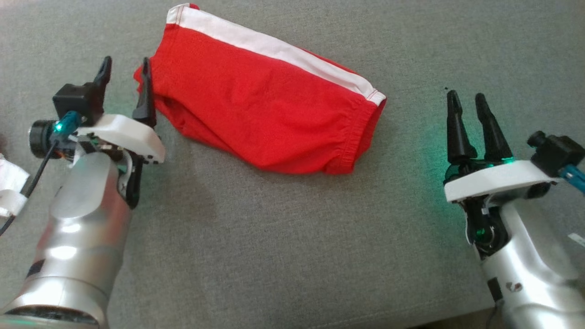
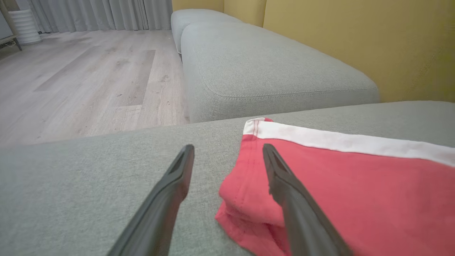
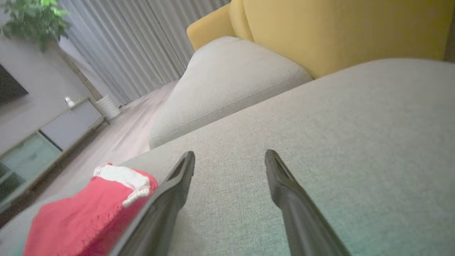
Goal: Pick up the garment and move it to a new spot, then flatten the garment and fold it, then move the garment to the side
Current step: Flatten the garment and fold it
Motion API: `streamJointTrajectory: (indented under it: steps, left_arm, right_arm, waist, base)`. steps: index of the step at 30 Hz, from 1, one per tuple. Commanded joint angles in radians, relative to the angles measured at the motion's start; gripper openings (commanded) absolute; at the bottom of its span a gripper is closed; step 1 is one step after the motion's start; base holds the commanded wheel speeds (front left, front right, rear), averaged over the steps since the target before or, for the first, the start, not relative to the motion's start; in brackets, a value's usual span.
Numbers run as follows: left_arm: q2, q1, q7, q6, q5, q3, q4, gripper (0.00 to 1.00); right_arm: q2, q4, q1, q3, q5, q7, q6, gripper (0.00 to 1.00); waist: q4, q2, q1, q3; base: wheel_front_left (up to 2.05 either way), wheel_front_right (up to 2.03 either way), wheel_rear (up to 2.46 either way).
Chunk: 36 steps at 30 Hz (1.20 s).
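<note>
The garment is a pair of red shorts with a white side stripe, lying folded on the grey sofa cushion. My left gripper stands open at the garment's left edge, one finger in front of the red cloth, nothing between its fingers. In the left wrist view the garment lies to the right, with its folded corner between and under the open left gripper. My right gripper is open to the right of the garment, apart from it. In the right wrist view the right gripper hangs over bare cushion, the garment at lower left.
A second grey cushion and a yellow sofa back lie beyond. Wooden floor and grey curtains are past the cushion's edge. A plant and a low cabinet stand across the room.
</note>
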Motion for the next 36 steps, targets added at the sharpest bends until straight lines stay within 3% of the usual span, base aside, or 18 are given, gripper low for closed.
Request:
streamJointTrajectory:
  steps: [1, 4, 14, 22, 26, 27, 28, 29, 36]
  left_arm:
    - [0.021, -0.022, -0.008, -0.008, -0.003, 0.034, -0.025, 1.0]
    - [0.008, -0.027, -0.008, -0.016, -0.004, 0.041, -0.012, 1.0]
    - [-0.035, -0.063, -0.008, -0.033, -0.012, 0.047, 0.073, 1.0]
    - [-0.033, -0.085, -0.007, 0.024, 0.007, 0.044, 0.206, 1.0]
    - [-0.046, -0.089, 0.046, 0.036, 0.015, 0.024, 0.27, 1.0]
    - [-0.05, -0.088, 0.056, 0.036, 0.014, 0.021, 0.277, 0.89]
    - [-0.054, -0.085, 0.066, 0.034, 0.017, 0.015, 0.283, 0.28]
    - [-0.059, -0.08, 0.079, 0.029, 0.014, 0.013, 0.289, 0.0]
    - [-0.084, -0.028, 0.042, 0.02, -0.018, 0.024, 0.301, 0.0]
  right_arm:
    - [0.02, -0.046, 0.021, -0.023, -0.11, -0.006, -0.001, 1.0]
    - [0.063, -0.061, 0.042, -0.102, -0.212, -0.006, -0.001, 1.0]
    - [0.108, -0.063, 0.068, -0.205, -0.367, -0.006, -0.001, 1.0]
    - [0.126, -0.061, 0.065, -0.234, -0.396, -0.006, -0.001, 1.0]
    - [0.129, -0.06, 0.065, -0.237, -0.403, -0.006, -0.001, 1.0]
    - [0.129, -0.061, 0.065, -0.234, -0.408, -0.006, -0.001, 1.0]
    - [0.13, -0.06, 0.065, -0.234, -0.411, -0.006, -0.001, 1.0]
    - [0.131, -0.058, 0.066, -0.235, -0.411, -0.006, -0.001, 1.0]
    - [0.135, -0.037, 0.096, -0.248, -0.434, -0.006, -0.001, 1.0]
  waist:
    - [0.001, 0.0, 0.0001, 0.006]
    - [0.0, 0.0, 0.0001, 0.014]
    - [-0.004, 0.0, 0.0001, 0.05]
    - [-0.018, 0.0, 0.0001, 0.064]
    - [-0.013, 0.0, 0.0001, 0.056]
    - [-0.011, 0.0, 0.0001, 0.053]
    - [-0.009, 0.0, 0.0001, 0.047]
    - [-0.006, 0.0, 0.0001, 0.04]
    - [0.028, 0.0, 0.0001, -0.053]
  base:
    - [0.0, 0.0, 0.0]
    - [0.0, 0.0, 0.0]
    - [0.0, 0.0, 0.0]
    - [0.0, 0.0, 0.0]
    - [0.0, 0.0, 0.0]
    - [0.0, 0.0, 0.0]
    - [0.0, 0.0, 0.0]
    - [0.0, 0.0, 0.0]
    - [0.0, 0.0, 0.0]
